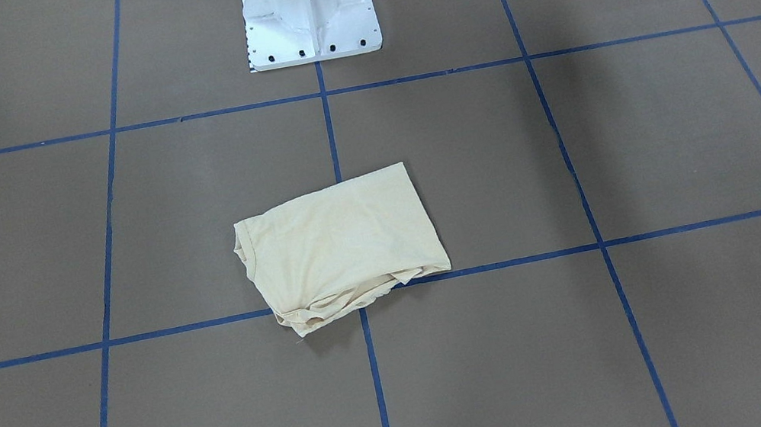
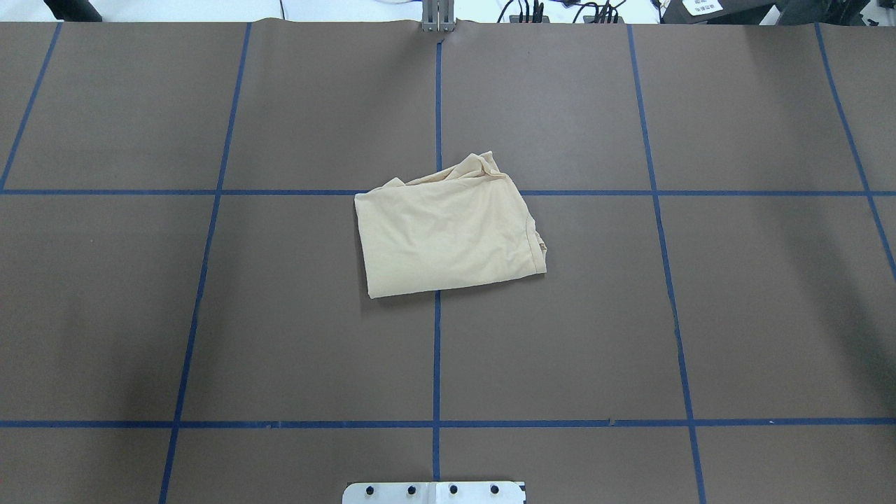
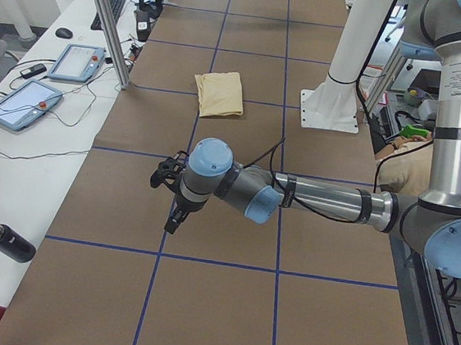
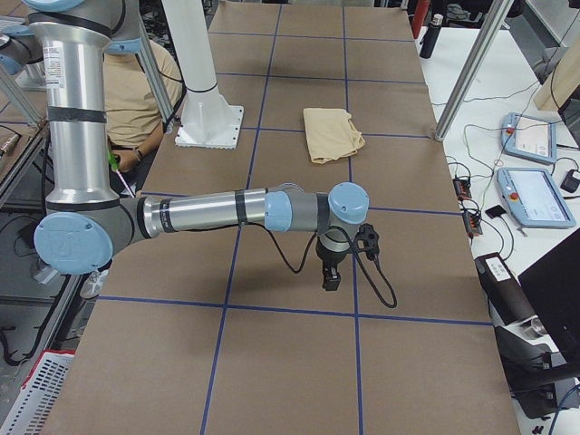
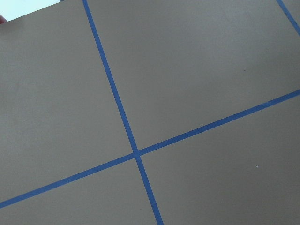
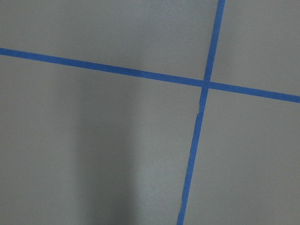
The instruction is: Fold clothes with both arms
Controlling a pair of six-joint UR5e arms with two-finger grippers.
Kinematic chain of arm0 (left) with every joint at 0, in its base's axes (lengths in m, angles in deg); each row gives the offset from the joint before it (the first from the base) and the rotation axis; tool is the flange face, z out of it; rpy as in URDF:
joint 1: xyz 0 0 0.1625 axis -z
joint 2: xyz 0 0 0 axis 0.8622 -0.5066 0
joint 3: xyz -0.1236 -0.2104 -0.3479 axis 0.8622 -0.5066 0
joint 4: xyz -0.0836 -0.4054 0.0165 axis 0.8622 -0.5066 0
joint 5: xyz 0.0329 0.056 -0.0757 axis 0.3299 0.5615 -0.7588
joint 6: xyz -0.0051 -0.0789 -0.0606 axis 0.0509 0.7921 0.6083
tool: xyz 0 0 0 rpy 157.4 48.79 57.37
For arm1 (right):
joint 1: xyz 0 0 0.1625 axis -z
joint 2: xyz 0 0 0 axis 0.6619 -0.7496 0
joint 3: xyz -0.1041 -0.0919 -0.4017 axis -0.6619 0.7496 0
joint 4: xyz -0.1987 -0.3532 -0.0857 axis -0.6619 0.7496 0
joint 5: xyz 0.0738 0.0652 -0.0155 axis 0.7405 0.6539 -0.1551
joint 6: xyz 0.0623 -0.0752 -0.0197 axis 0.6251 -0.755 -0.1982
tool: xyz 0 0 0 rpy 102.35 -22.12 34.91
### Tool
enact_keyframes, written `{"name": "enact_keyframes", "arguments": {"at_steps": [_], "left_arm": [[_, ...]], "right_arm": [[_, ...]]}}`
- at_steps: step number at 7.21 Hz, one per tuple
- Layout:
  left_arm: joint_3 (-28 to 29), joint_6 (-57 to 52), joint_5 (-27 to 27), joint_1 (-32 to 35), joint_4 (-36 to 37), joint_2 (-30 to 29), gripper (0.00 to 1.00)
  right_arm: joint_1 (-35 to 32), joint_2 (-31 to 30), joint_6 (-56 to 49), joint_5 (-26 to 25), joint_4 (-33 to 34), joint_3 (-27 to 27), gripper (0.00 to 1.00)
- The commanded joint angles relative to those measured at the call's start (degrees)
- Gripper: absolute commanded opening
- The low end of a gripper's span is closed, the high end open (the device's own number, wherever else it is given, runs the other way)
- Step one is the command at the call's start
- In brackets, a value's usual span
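The left gripper and right gripper hung low over the brown table; whether either was open or closed could not be told. Well apart from both, the cream-yellow T-shirt lay mid-table, folded into a rough rectangle, plain side up, with one edge rumpled.

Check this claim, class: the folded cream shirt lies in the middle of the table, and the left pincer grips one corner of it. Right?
Not quite. The folded cream shirt does lie in the middle of the table, but the left pincer grips no corner: it hangs well away from the shirt, as the exterior left view shows.
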Motion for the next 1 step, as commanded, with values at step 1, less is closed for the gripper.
{"name": "enact_keyframes", "arguments": {"at_steps": [1], "left_arm": [[-0.6, 0.0, 0.0, 0.0, 0.1, 0.0, 1.00]], "right_arm": [[-0.1, 0.0, 0.0, 0.1, -0.1, -0.1, 1.00]]}}
